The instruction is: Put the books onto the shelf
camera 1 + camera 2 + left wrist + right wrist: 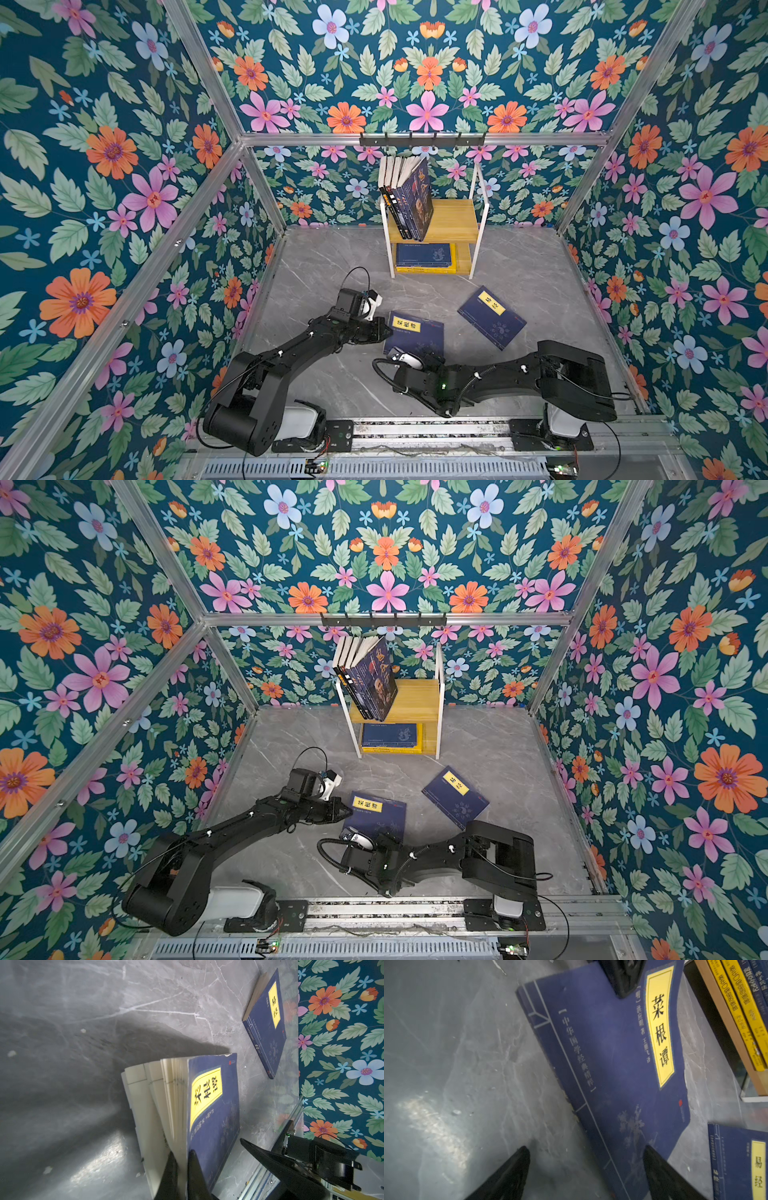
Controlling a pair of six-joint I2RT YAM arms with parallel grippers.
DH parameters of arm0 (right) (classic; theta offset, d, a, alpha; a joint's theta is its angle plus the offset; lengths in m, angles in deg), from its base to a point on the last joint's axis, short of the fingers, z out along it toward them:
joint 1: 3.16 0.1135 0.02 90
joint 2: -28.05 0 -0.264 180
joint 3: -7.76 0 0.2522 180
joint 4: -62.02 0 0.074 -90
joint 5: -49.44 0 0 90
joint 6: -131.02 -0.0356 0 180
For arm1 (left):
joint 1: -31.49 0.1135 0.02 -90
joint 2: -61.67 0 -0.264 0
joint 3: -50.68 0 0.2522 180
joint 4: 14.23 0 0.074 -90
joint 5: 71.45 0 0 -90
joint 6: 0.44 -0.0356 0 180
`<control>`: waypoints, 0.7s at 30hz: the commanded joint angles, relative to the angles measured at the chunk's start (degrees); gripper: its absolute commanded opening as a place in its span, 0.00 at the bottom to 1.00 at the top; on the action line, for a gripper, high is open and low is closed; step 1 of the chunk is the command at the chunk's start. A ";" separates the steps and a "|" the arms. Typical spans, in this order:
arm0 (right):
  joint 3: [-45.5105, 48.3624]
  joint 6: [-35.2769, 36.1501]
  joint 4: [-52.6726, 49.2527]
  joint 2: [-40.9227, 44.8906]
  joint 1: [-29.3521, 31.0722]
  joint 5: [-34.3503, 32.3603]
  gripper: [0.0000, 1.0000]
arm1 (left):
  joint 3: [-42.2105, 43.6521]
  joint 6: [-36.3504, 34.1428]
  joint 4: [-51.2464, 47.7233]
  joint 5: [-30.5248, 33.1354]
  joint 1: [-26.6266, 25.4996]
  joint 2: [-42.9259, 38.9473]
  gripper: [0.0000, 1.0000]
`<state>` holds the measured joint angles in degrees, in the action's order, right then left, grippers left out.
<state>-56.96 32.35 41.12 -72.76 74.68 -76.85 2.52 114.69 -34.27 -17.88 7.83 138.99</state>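
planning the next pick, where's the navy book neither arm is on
In both top views the loose navy book lies flat on the floor, right of centre, in front of the shelf and right of the other navy book.

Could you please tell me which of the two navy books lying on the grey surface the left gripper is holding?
The three-character-label book, its pages fanned, pinched by the left gripper; the two-character-label book lies flat, untouched.

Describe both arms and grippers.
Left arm and right arm are matte black with boxy links on white base shells. The right arm carries a ribbed black hose; a thin black cable loops above the left wrist. Left gripper and right gripper have pointed black fingers.
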 commanded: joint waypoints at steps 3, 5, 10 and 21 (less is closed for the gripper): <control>2.79 2.12 5.43 -1.47 0.06 -2.07 0.83 | -1.09 -0.34 -0.97 -0.74 0.02 0.14 0.00; 3.98 3.06 7.54 -1.83 0.07 -2.97 0.81 | -0.54 -0.43 -0.73 -0.71 0.02 0.11 0.00; 7.14 5.56 13.53 -2.07 0.03 -5.18 0.76 | -0.19 -0.60 -0.88 -0.16 0.02 0.33 0.00; 11.97 14.55 26.52 -3.49 -1.32 -9.33 0.52 | 0.25 -0.84 -0.47 -0.02 0.02 1.12 0.00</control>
<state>-45.88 42.25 67.50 -75.47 73.72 -85.83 2.63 114.62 -35.23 -17.79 7.83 139.95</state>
